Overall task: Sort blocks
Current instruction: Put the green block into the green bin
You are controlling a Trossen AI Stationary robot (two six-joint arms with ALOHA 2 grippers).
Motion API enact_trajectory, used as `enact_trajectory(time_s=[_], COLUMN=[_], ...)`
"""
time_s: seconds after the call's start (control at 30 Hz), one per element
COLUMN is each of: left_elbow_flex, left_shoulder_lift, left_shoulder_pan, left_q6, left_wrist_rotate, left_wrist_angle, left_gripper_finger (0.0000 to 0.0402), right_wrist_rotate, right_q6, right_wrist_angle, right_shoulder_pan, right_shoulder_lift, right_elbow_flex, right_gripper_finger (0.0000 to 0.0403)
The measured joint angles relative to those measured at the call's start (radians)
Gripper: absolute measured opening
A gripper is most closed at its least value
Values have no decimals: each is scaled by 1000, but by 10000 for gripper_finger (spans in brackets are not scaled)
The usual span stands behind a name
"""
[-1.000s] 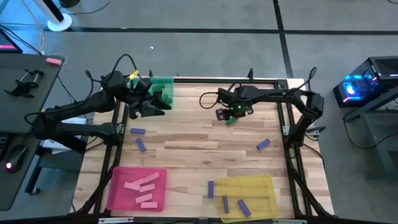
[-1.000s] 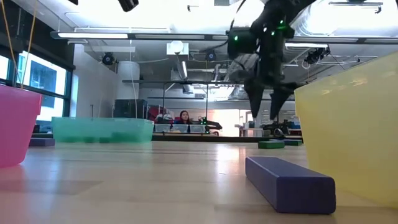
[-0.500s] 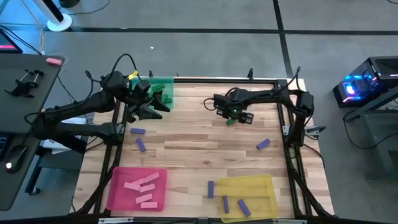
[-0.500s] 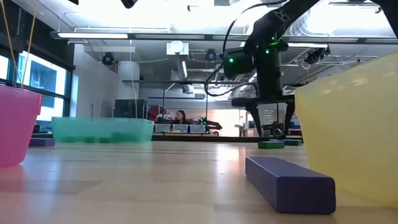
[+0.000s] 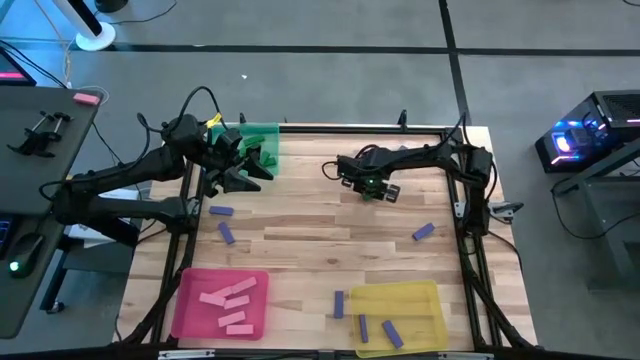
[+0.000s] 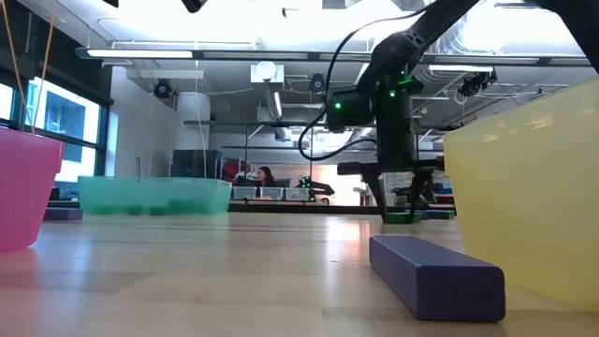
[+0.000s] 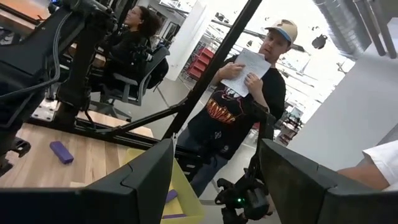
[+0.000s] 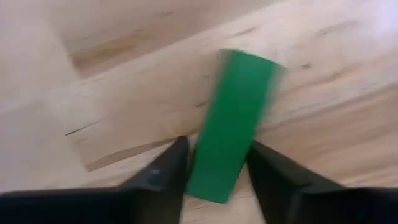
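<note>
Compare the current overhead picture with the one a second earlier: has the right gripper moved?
Yes. The right gripper has turned and come down and now sits over the green block, its open fingers straddling it.

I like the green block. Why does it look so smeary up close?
In the right wrist view the green block has blurred edges between the right gripper fingers, likely motion blur; in the low view the ceiling lights glare white, leaving the arm dark.
</note>
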Motion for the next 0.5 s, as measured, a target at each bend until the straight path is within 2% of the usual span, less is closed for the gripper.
enact_trajectory(time_s=[0.13,0.17,0.33,0.43,0.5], left_elbow_flex=[0,0,0,0,0], left_shoulder_lift=[0,0,0,10,21], left_shoulder_pan=[-1,-1,-1,-1,-1], left_q6=[1,2,28,104,201], left_wrist_rotate=[0,0,-9,-40,-80], left_wrist_angle=[17,19,24,23,8], left_gripper_finger=[224,224,224,224,224], right_wrist_rotate=[35,46,72,117,106], right_q6=[-94,-127,-298,-420,-520], right_wrist_angle=[-14,-22,-162,-155,-120], right_shoulder_pan=[28,38,88,131,159], right_shoulder_lift=[-8,-19,-140,-284,-378], right_elbow_flex=[-2,-2,13,33,34], right_gripper_finger=[40,31,32,32,32])
